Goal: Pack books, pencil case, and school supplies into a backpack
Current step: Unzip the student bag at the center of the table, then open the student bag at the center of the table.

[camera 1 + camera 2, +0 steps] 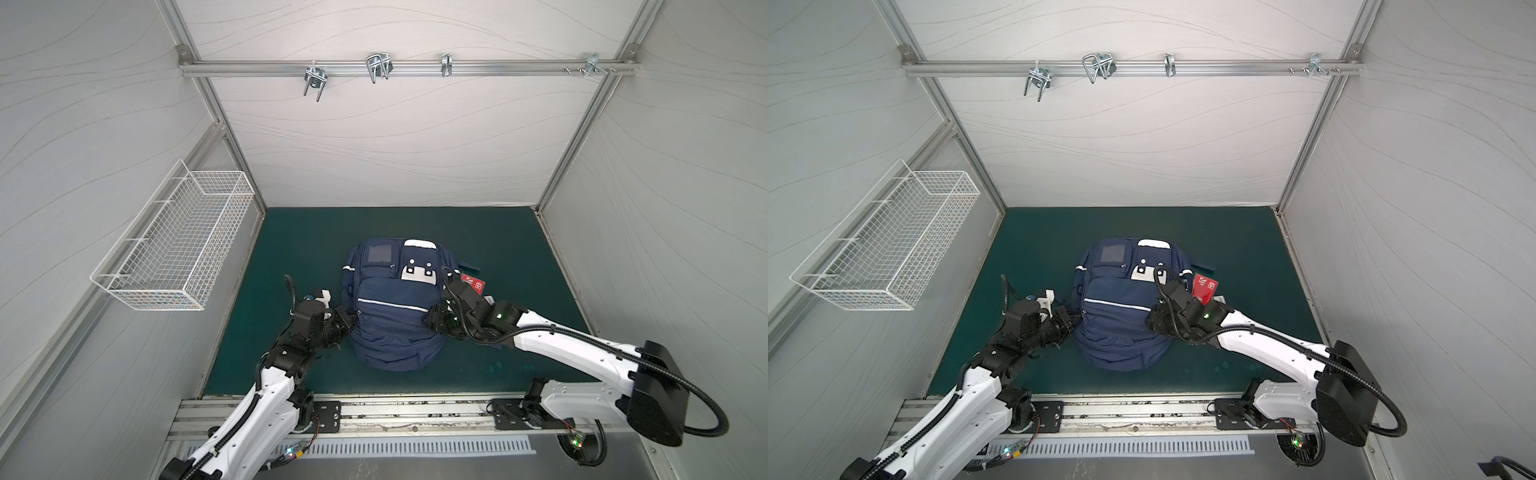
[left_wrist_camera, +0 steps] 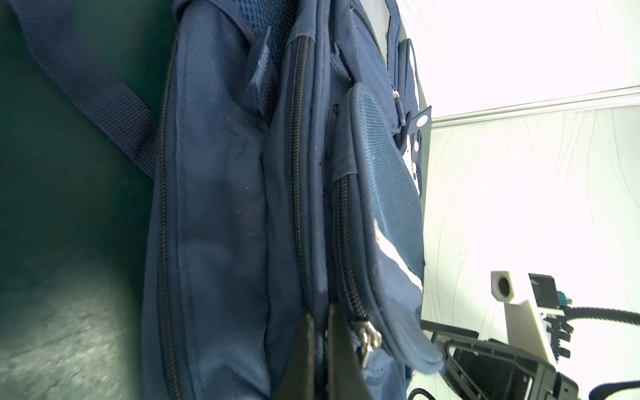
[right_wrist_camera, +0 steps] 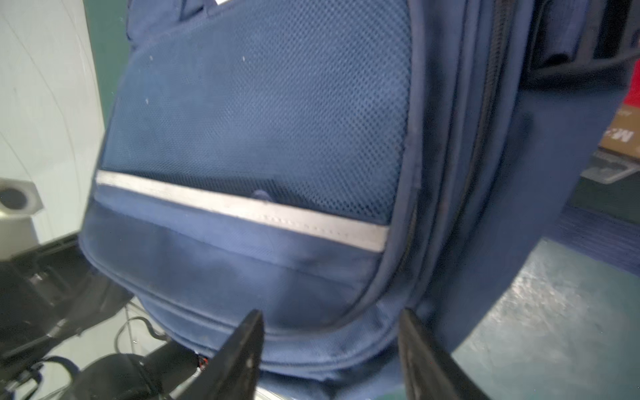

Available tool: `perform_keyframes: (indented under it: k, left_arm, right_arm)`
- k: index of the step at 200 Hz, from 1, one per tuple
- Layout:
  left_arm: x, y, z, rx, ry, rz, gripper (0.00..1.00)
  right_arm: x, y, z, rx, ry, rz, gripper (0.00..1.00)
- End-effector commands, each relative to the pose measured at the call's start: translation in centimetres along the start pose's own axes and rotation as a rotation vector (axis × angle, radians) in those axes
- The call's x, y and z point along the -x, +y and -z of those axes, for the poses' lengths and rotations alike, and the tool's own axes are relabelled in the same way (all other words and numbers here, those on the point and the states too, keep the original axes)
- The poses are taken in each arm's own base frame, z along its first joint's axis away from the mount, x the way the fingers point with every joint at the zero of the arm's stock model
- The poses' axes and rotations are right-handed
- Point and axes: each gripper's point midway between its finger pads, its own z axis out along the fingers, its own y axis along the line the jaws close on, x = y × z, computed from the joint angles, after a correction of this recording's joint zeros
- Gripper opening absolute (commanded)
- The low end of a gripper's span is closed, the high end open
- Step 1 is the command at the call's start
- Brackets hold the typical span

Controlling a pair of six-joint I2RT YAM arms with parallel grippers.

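The large navy blue woven-fabric backpack lies front-up in the middle of the dark green mat, somewhat nearer the mat's front edge. It has a rounded mesh-faced pocket crossed by a flat white reflective stripe, and coarse black zips run down its side. The left claw is at the bag's left side, its jaws closed tight on a thin fold of fabric just beside a metal zip pull. The right claw meets the bag's right side with its jaws standing apart, the piped pocket edge between them. A slim red book with white print lies flat just beside the bag, toward the mat's right edge, partly under the right arm. A white wire-grid basket hangs on the left wall.
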Motion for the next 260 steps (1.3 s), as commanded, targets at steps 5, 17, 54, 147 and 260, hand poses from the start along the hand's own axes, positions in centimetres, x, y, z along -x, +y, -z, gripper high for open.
perform_keyframes:
  k: [5,17,54,147,260]
  left_arm:
    - [-0.4,-0.8,0.1,-0.033,0.020,-0.043,0.00]
    - [-0.3,-0.9,0.2,-0.032,0.015,-0.052,0.00]
    - [-0.5,-0.3,0.0,0.006,0.022,-0.076,0.00]
    - [2.5,-6.9,2.4,0.182,-0.021,-0.471,0.65]
    - [-1.0,-11.2,-3.2,0.390,0.217,-1.099,0.81]
  right_arm:
    - [1.8,1.7,-0.4,0.062,-0.015,-0.021,0.54]
    - [2.6,2.1,-0.6,0.098,-0.016,-0.038,0.45]
    - [4.8,4.1,0.7,0.168,-0.025,-0.030,0.09]
    - [10.1,5.7,4.2,0.303,-0.028,-0.081,0.00]
    - [11.4,4.3,4.0,0.339,0.004,-0.112,0.00]
